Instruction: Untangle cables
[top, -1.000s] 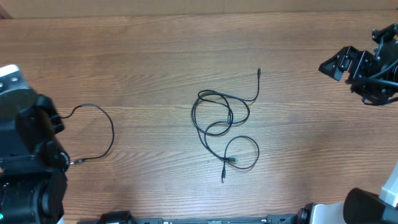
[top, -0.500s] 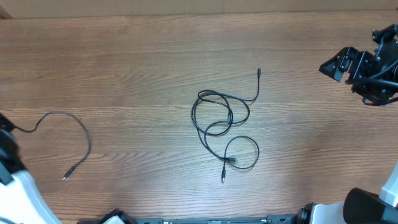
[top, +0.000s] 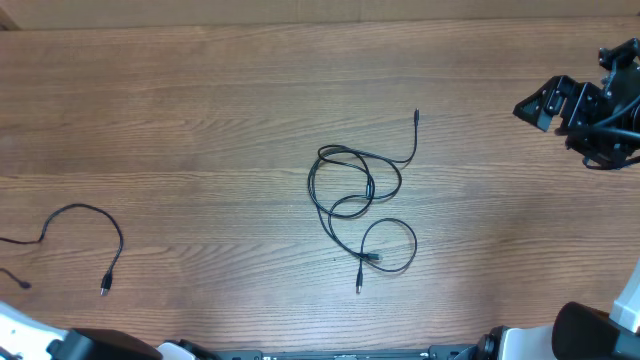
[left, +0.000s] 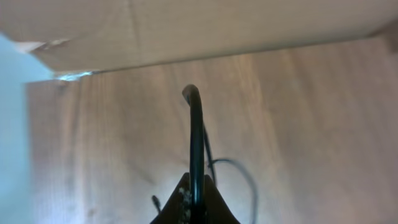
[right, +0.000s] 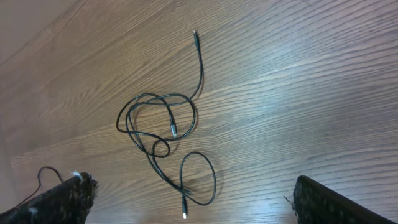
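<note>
Nearest the front edge, at the far left, the left claw (left: 196, 190) lies outside the overhead view; its own camera shows the fingers pressed together, pinching the loose cable (left: 196, 137), which rises from between the tips and bends over at its upper end, with the wood-grain tabletop (top: 200, 90) blurred beneath; from above, the rest of that cable lies on the front-left of the tabletop as an open arch, one end running off the left edge, the other ending in a small plug (top: 105, 289) that points toward the front edge; well apart from it, at mid-tabletop, sit the tangled cables (top: 371, 185), several overlapping loops lying flat; a smaller loop hangs off the near side of the tangle, with a plug end (top: 358, 288) aimed at the front edge; one strand leaves the far side and curves up to a second plug end (top: 416, 115); farthest back, by the right edge, the right claw (right: 189, 183) hangs above the tabletop, fingers spread wide with nothing gripped, apart from the tangle, which its camera sees whole below.
</note>
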